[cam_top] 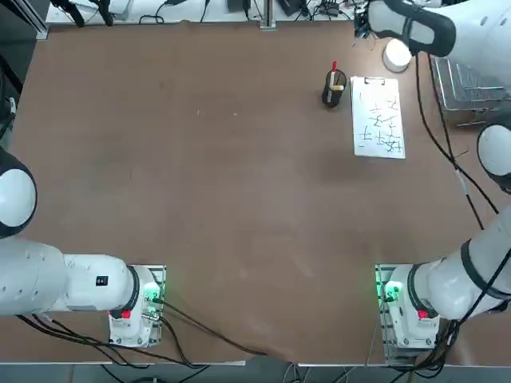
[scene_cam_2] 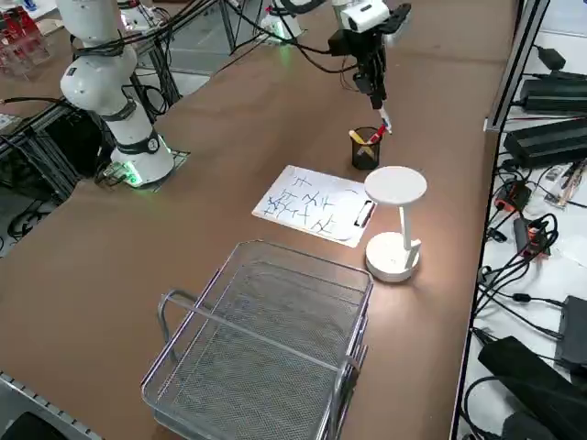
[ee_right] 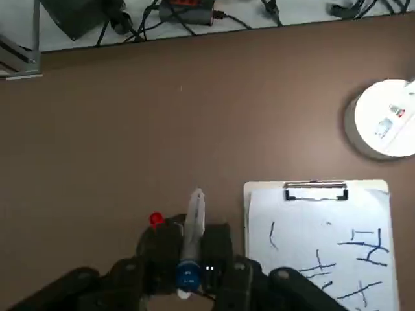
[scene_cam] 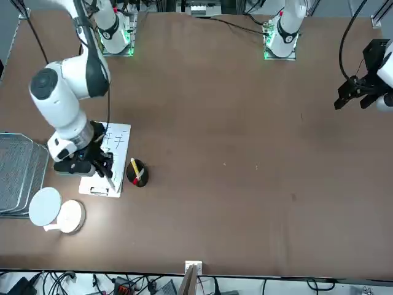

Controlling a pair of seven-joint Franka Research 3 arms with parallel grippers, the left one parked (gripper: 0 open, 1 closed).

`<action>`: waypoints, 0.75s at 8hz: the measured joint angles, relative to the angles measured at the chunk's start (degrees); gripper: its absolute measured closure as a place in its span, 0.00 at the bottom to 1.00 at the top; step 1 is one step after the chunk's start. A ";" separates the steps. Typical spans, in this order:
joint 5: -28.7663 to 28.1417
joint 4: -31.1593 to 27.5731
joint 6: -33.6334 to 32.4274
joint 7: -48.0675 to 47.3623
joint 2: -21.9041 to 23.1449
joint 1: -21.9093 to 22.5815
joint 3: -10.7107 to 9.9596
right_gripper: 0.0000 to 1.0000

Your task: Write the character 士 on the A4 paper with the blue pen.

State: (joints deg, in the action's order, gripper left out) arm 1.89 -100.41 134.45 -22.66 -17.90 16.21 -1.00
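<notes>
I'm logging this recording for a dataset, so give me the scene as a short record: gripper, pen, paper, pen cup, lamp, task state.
right gripper: shut on the pen, raised near the pen cup
blue pen: clear barrel, blue end, between the fingers
A4 paper: flat on the table, under a clip, dark strokes scattered over it
pen cup: black, upright, holding a red-topped pen and a yellow item
lamp: white, round base and round head, beyond the paper's clip end
task state: pen in hand, not on the paper
</notes>
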 joint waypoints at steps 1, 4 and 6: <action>0.01 0.00 -0.01 -2.30 -0.31 0.25 0.79 0.79; 0.01 -0.24 -0.62 -6.27 -0.59 0.38 1.39 0.79; 0.01 -1.99 -1.02 -6.63 -0.87 0.38 1.39 0.79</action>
State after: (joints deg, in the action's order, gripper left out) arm 1.90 -102.40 133.44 -29.29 -18.77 16.58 0.39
